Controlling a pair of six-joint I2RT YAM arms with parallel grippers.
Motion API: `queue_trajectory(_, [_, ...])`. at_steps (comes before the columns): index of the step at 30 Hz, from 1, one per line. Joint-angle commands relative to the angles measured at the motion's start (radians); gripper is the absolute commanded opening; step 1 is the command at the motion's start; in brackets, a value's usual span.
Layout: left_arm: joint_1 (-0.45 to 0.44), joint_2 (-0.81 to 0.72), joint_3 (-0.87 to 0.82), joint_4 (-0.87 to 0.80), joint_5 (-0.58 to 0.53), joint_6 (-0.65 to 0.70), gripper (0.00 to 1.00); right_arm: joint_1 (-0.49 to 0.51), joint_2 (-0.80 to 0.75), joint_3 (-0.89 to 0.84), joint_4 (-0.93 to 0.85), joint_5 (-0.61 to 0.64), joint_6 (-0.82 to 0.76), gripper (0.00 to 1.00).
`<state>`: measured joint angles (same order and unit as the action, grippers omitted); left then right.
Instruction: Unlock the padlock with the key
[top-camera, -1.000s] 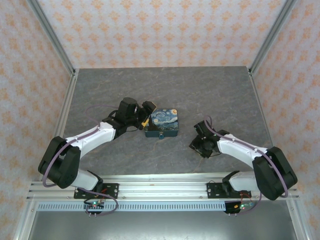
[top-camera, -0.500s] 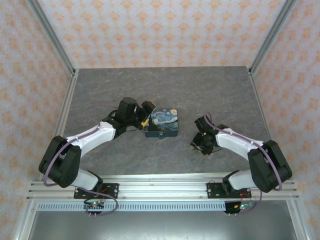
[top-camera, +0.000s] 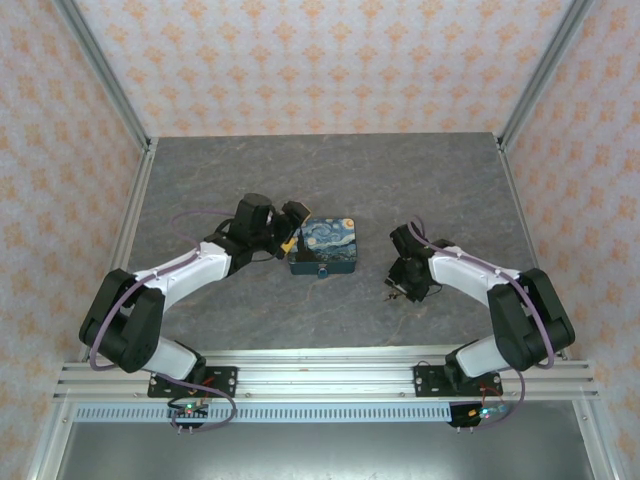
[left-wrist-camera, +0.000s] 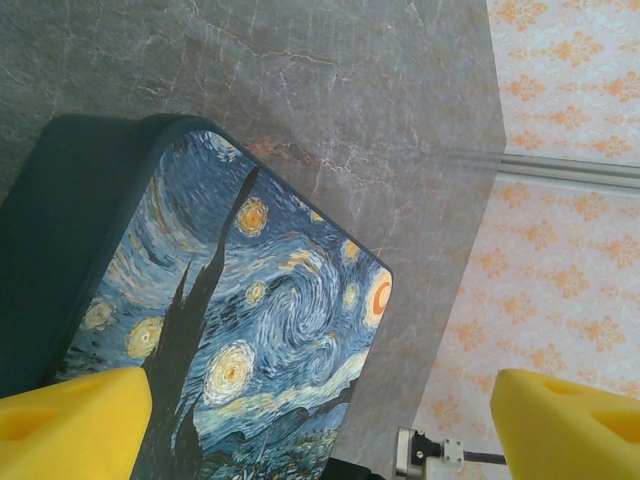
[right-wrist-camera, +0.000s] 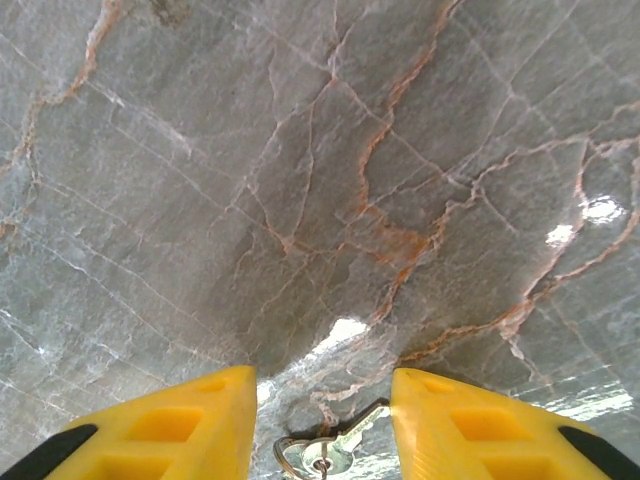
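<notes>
Silvery metal key (right-wrist-camera: 352, 430) — thin, flat — on veined grey marble table (right-wrist-camera: 300, 150).

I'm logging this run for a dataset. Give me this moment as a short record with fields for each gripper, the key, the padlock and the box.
left gripper: open, over the box lid
right gripper: open, low over the table, the key between its fingers but not gripped
key: flat on the table, on its ring
padlock: tiny, at the box's near side, no gripper on it
box: swirl-print lid, mid-table
</notes>
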<state>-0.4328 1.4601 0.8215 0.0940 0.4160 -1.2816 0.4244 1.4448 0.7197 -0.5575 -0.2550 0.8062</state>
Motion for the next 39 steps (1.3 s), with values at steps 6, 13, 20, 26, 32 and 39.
queue_trajectory(6, [0.005,0.006,0.01,0.029,0.018,0.013,0.89,-0.002,-0.052,0.025,-0.043,0.017,-0.034,0.41])
queue_trajectory(13, [0.006,-0.001,0.01,0.029,0.02,0.011,0.89,0.0,-0.07,-0.001,-0.045,-0.001,-0.018,0.41])
queue_trajectory(20, [0.007,0.0,0.008,0.03,0.02,0.013,0.89,0.03,-0.031,0.001,-0.022,-0.015,0.003,0.44])
queue_trajectory(26, [0.012,0.005,0.005,0.033,0.021,0.013,0.89,0.051,0.005,0.003,-0.022,-0.012,0.007,0.45])
queue_trajectory(32, [0.015,0.016,0.005,0.036,0.023,0.014,0.89,0.051,0.042,0.001,-0.002,0.003,0.008,0.45])
queue_trajectory(39, [0.024,0.025,0.001,0.041,0.029,0.014,0.89,0.052,0.076,0.024,-0.005,-0.012,-0.013,0.38])
